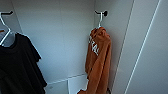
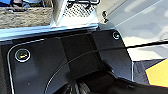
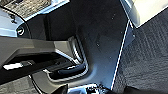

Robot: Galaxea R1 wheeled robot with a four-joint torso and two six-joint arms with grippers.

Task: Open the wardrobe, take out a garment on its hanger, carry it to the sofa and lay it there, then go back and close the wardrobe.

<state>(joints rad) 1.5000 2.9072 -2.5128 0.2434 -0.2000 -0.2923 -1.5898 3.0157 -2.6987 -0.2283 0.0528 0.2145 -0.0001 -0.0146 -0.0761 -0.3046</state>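
Hands: right open; state of left cannot be told from the wrist views, which show dark robot plate above carpeted floor (image 3: 147, 57). Wardrobe (image 1: 62, 37): open, white interior. Garment (image 1: 98, 62): orange, white lettering, hanging at the interior's right rear corner from a white hanger (image 1: 100, 20) on a dark hook (image 1: 104, 13). Black garment (image 1: 18, 67): hanging at the left edge.

Dim, soft, blurry; bluish cast
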